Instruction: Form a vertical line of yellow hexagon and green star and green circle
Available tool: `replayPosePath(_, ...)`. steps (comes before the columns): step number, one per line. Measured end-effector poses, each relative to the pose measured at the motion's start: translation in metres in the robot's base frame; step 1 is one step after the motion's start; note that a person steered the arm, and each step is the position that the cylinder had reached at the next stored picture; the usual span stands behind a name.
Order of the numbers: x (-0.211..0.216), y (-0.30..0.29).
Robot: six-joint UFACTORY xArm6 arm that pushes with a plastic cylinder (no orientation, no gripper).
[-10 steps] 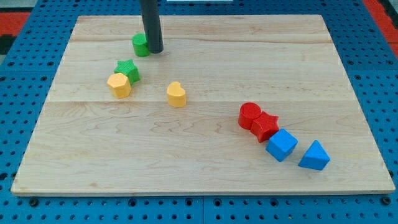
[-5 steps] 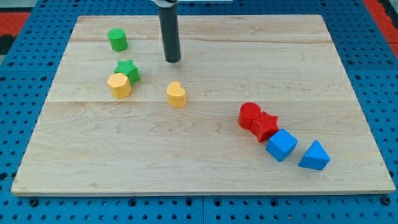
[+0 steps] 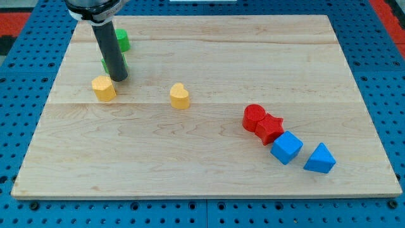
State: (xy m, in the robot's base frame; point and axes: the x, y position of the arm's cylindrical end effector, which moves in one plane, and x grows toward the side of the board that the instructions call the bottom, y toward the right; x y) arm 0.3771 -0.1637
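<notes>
The yellow hexagon (image 3: 103,88) lies at the board's upper left. My tip (image 3: 119,77) stands just to its upper right, close to it. The rod hides most of the green star (image 3: 105,64), which peeks out on the rod's left and right, above the hexagon. The green circle (image 3: 121,40) sits above the star near the view's top, partly hidden by the rod. The three blocks stand roughly one above another.
A yellow heart (image 3: 180,95) lies right of my tip. A red circle (image 3: 254,116), a red star (image 3: 270,128), a blue cube (image 3: 286,147) and a blue triangle (image 3: 319,158) form a diagonal row at the lower right of the wooden board (image 3: 209,171).
My tip swung from right of the green circle down and left to the star and hexagon. The hexagon and star shifted left. The green circle moved left earlier and now sits above them.
</notes>
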Motion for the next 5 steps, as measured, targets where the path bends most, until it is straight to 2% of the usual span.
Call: replayPosePath(5,-0.023,0.03)
